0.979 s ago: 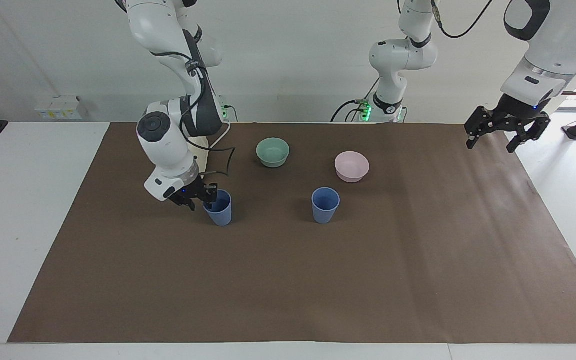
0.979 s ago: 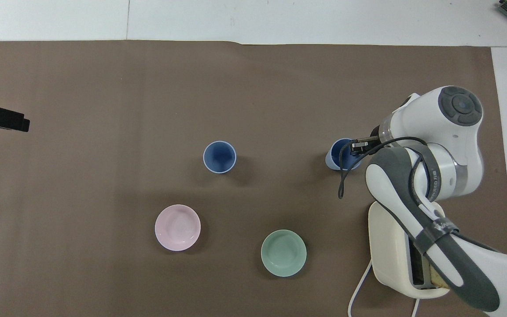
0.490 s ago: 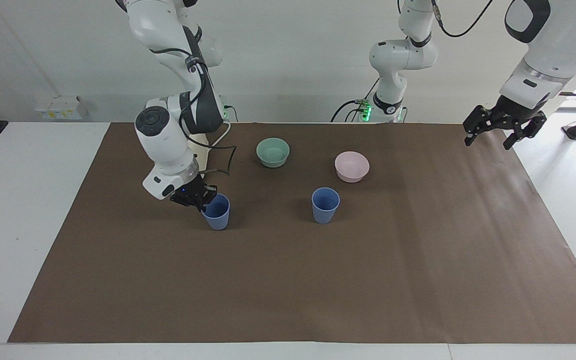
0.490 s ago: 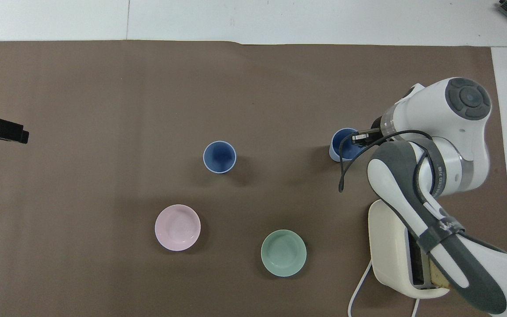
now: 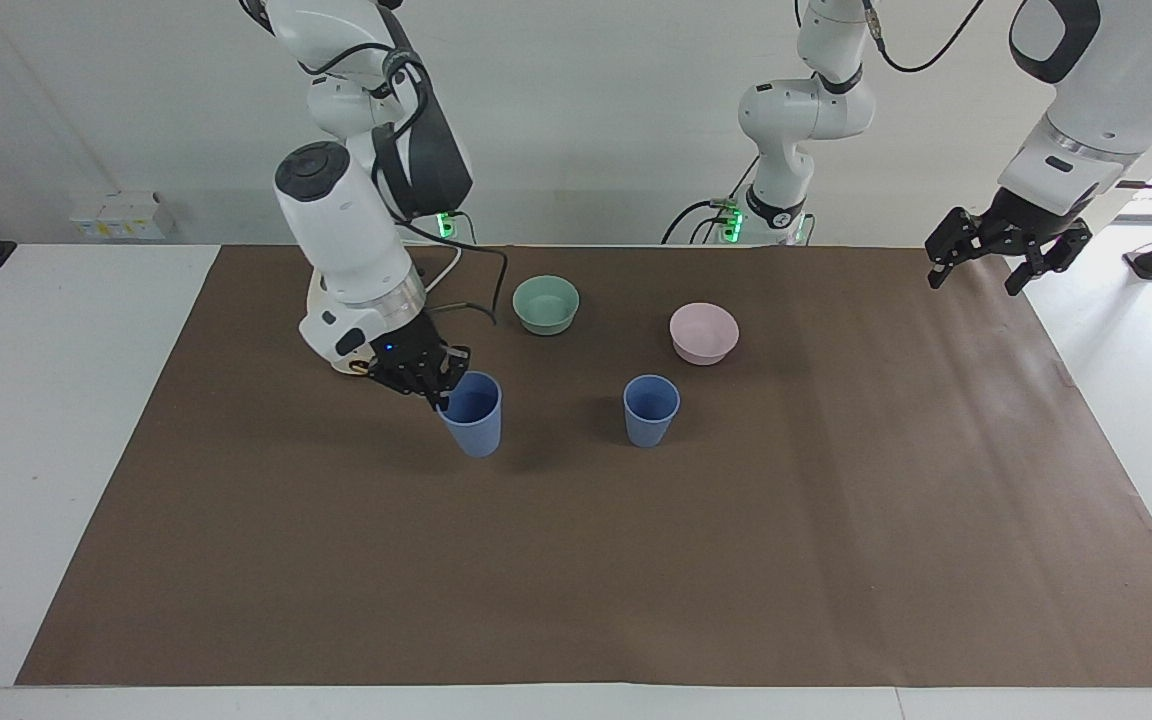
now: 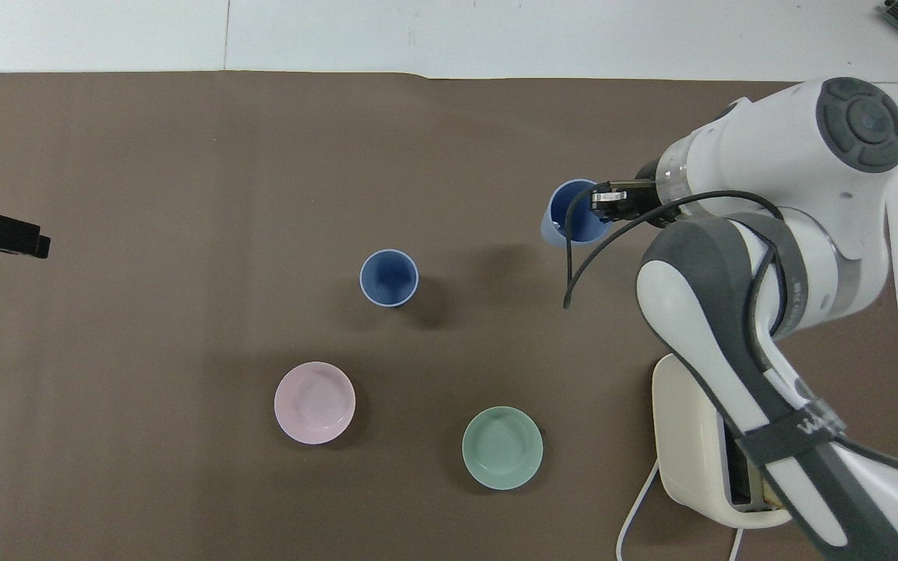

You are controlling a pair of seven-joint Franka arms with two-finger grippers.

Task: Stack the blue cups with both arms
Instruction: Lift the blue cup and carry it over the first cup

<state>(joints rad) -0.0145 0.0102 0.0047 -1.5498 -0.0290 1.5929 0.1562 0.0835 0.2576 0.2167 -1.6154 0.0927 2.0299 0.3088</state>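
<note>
One matte periwinkle-blue tapered plastic tumbler (image 5: 472, 413) is pinched at its rim by the right pincer (image 5: 433, 380), apparently clear of the brown-covered bench (image 5: 576, 560). Its identical twin (image 5: 651, 410) stands upright near the pink bowl (image 5: 704, 333). The left pincer (image 5: 998, 262) is held spread at the bench's edge; both tumblers are judged light, stiff and best gripped by the wall.

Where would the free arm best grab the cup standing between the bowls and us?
Probably at the rim. The standing cup is upright and open-topped, so a gripper could come straight down, one finger inside and one outside the wall, as the right gripper holds the lifted cup. The left gripper waits, open.
</note>
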